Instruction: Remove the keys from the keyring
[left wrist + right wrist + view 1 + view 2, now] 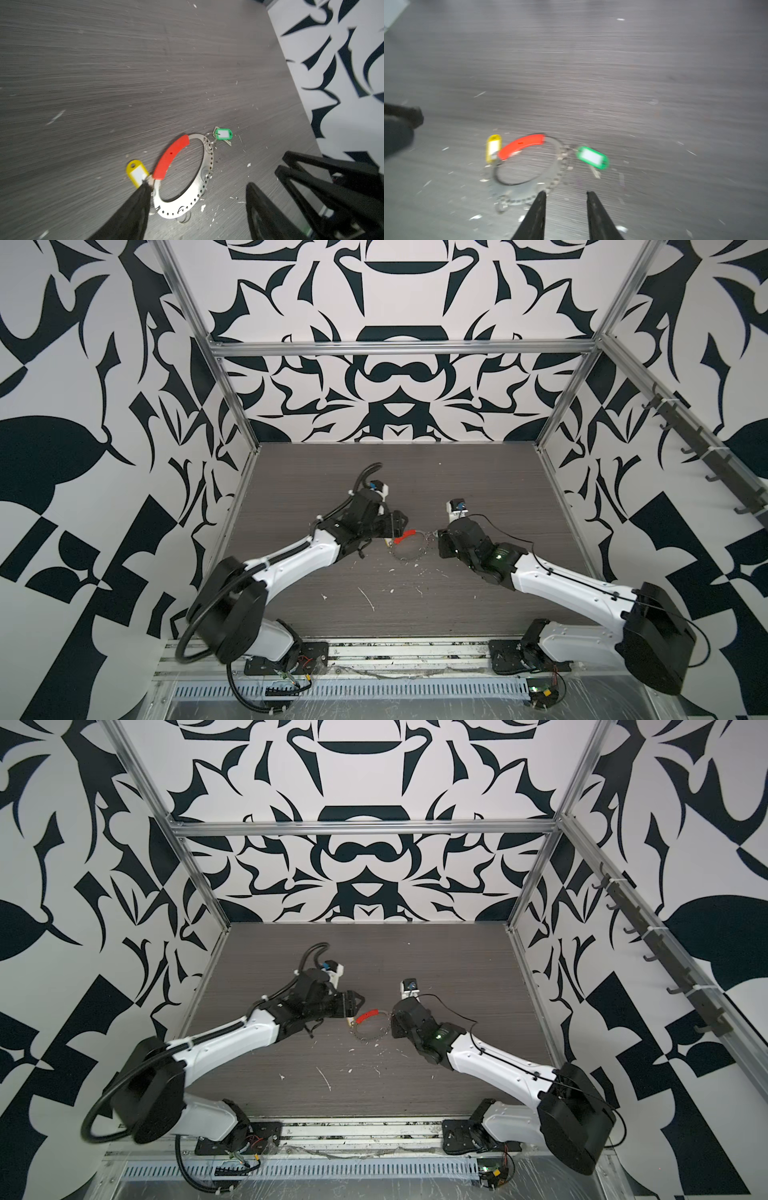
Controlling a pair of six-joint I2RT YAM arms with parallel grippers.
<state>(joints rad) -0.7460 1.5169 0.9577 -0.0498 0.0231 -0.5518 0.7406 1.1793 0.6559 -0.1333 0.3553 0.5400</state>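
Keyring (207, 164): large thin grey metal hoop w/ perforated rim & curved red plastic section (172, 158). It lies flat on the dark grey wood-grain table (104, 72), betw. the two arms in both top views.

L gripper (197, 184): jaws wide apart, nothing clamped. In L wrist view the hoop sits betw. its two fingers. One fingertip (143, 193) is at the hoop end by the red section and covers the lower end of the yellow plastic tag (136, 172). The key on that tag is hidden behind the tip. The other finger is well clear of the rim.

R gripper (565, 194): jaws apart, gap empty. One fingertip (539, 205) is just beside the perforated rim; contact can't be told (blur).

Green plastic tag (592, 157) w/ small metal key (227, 142) lies outside the hoop, across from the yellow tag, and hangs on a small split ring at the rim. It is ahead of the R jaws, not betw. them.

White flecks (368, 597) are scattered on the table near the hoop.
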